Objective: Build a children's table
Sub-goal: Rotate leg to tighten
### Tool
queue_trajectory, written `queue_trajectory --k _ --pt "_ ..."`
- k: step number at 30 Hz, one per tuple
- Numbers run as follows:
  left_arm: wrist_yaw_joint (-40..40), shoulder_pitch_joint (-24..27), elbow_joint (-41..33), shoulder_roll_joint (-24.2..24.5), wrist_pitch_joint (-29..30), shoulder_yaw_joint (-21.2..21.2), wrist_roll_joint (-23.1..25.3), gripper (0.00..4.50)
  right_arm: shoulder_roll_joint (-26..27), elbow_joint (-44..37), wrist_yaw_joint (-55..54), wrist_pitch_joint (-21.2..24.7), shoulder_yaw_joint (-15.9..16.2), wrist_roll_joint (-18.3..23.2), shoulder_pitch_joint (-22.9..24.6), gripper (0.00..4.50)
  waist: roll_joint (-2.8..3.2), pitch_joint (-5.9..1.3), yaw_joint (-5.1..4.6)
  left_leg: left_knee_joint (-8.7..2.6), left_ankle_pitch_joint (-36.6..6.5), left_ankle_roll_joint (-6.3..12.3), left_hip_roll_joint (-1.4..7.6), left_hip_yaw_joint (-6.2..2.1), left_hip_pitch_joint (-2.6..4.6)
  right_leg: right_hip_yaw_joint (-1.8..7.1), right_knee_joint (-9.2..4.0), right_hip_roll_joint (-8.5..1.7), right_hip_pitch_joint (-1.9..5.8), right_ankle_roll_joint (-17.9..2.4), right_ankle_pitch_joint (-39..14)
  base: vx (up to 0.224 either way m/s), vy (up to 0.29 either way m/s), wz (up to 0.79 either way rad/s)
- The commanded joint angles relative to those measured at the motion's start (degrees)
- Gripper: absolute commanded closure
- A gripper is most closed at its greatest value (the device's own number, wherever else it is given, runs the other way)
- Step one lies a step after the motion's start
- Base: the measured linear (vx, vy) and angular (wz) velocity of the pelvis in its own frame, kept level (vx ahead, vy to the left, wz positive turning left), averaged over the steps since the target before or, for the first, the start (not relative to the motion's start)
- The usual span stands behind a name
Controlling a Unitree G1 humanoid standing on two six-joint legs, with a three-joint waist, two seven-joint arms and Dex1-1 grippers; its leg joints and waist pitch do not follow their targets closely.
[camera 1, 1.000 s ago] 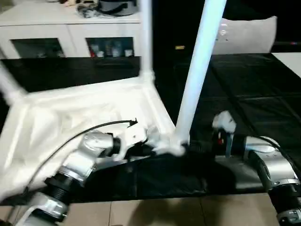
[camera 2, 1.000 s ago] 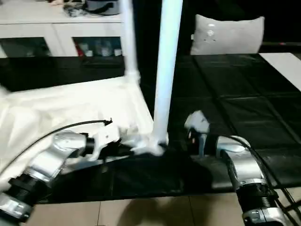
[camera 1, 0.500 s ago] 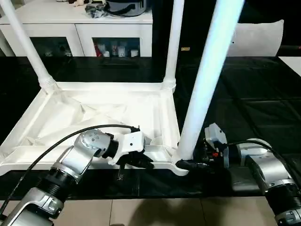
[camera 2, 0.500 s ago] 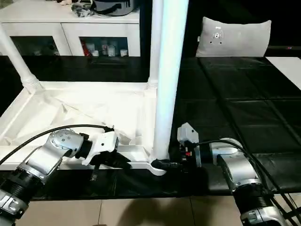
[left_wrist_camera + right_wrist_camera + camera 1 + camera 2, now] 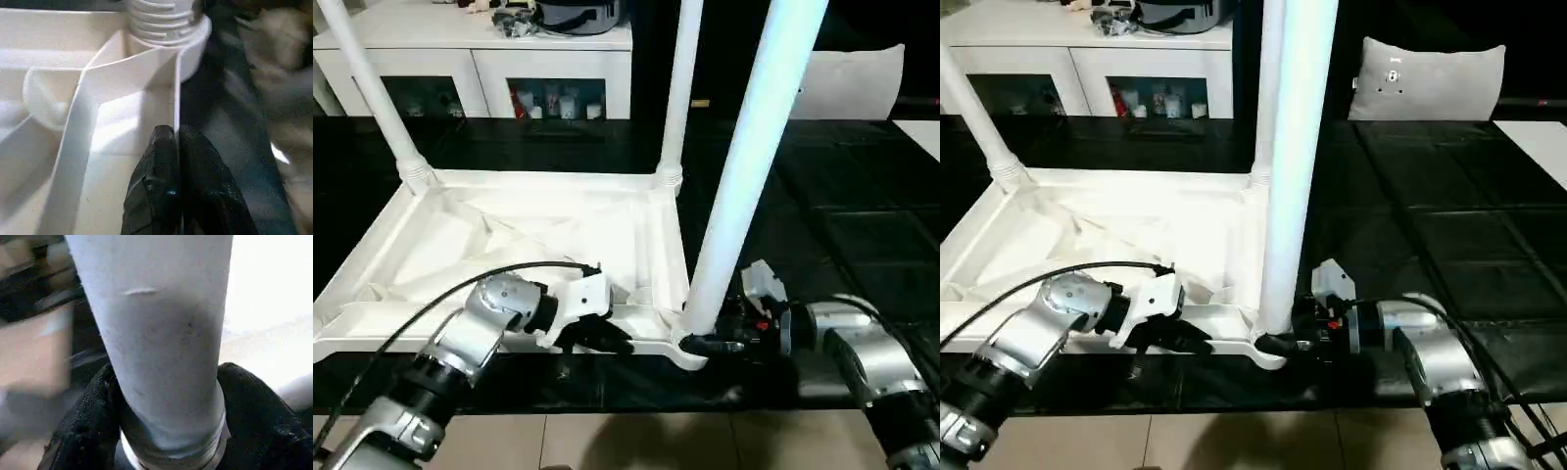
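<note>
Children's table (image 5: 509, 235) lies upside down on the black mat (image 5: 862, 215), ribbed underside up, w/ three legs seen standing in corner sockets. Its near-left part is hidden behind the left forearm, and the leg tops are cut off by the upper edge of the head views.

White cabinet (image 5: 480, 59) stands behind the mat; small items sit behind its glass doors, too small to make out, and clutter on top is cut off. Grey cushion (image 5: 1427, 78) is at the far right, well apart from the table.

Near-right leg (image 5: 744, 176) rises from the near-right corner socket (image 5: 690, 348), the closest and thickest-looking of the legs. Far-right leg (image 5: 677, 93) and far-left leg (image 5: 372, 93) stand in the far corners.

Right gripper (image 5: 166, 431) is clamped round the base of the near-right leg just above the socket, one black finger each side, touching the tube. The wrist view there shows the leg's threaded end; background is blurred.

Left gripper (image 5: 177, 171) has its jaws pressed together on the thin upright rim wall of the top, near the same corner socket.
</note>
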Motion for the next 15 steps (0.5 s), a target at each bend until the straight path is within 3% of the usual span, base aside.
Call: queue_trajectory --k 1,2,4,6,7,9,11,13,15 --pt "7.85 -0.07 -1.16 -4.68 4.08 0.17 -0.24 4.5 5.06 1.22 -12.28 4.18 -0.41 -1.3 -2.32 1.87 -0.62 -2.54 -0.58 -4.15 -10.96 2.14 1.87 0.05 -0.34 3.07 -5.68 -4.06 2.91 -2.7 -30.23 0.0 0.0 0.0" --pt "7.96 -0.06 -1.18 -4.74 4.15 0.21 -0.25 4.5 5.14 1.26 -12.5 4.23 -0.45 -1.33 -2.35 1.87 -0.87 -2.53 -1.17 -4.13 -11.73 1.21 1.47 -0.14 -0.55 2.56 -6.12 -4.11 3.14 -1.1 -33.0 0.0 0.0 0.0" --pt "12.23 -0.08 -1.85 -6.94 6.44 1.53 -0.13 4.5 7.73 2.68 -19.45 4.88 -1.71 -2.8 -3.31 1.88 -0.83 -2.61 -2.2 -4.08 -12.77 1.22 1.4 -0.33 -0.66 2.27 -6.5 -4.04 3.13 0.41 -33.66 0.0 0.0 0.0" --pt "19.6 -0.59 -2.19 -10.65 9.92 3.15 1.33 4.5 11.1 4.39 -28.57 4.88 -3.25 -5.03 -4.46 1.88 -0.8 -2.61 -3.34 -4.15 -12.96 1.26 1.56 -0.36 -0.7 2.35 -6.41 -3.85 2.88 -0.46 -31.7 0.0 0.0 0.0" --pt "23.16 -1.15 -1.81 -12.37 11.35 4.01 2.07 4.5 12.39 5.65 -33.2 4.77 -3.82 -6.47 -5.22 1.88 -0.24 -2.69 -3.32 -4.07 -13.22 1.26 1.42 -0.47 -0.56 2.24 -6.39 -3.93 2.92 -0.54 -31.71 0.0 0.0 0.0" --pt "31.56 -2.58 -0.58 -16.83 13.59 6.65 3.14 4.5 14.66 7.66 -40.8 4.79 -5.59 -7.45 -6.27 1.88 -0.63 -2.74 -4.01 -3.88 -12.45 1.67 1.17 -0.21 -0.61 2.32 -6.5 -3.76 2.79 -0.56 -31.03 0.0 0.0 0.0" --pt "33.05 -2.78 -0.4 -17.69 13.75 7.08 3.36 4.5 14.95 7.68 -41.35 4.12 -5.77 -7.67 -6.26 1.88 -0.62 -3.06 -3.85 -3.78 -10.58 2.57 1.18 -0.11 -0.74 2.59 -6.28 -3.85 2.96 -1.17 -28.83 0.0 0.0 0.0" --pt "34.08 -2.66 -0.6 -18.55 13.67 6.07 4.57 4.5 15.63 7.19 -42.51 3.72 -6.29 -7.75 -5.95 1.32 -0.74 -3.31 -3.58 -3.85 -7.63 3.87 1.47 -0.15 -1.18 3.1 -5.46 -3.82 3.13 -2.67 -23.87 0.0 0.0 0.0" --pt "33.78 -2.36 -1.0 -18.54 13.46 4.81 5.29 4.5 16.08 6.64 -43.32 3.82 -6.65 -7.62 -5.64 1.16 -0.8 -3.48 -3.17 -3.67 -4.44 5.2 1.59 -0.1 -1.57 3.4 -4.53 -3.85 3.32 -4.34 -18.89 0.0 0.0 0.0"
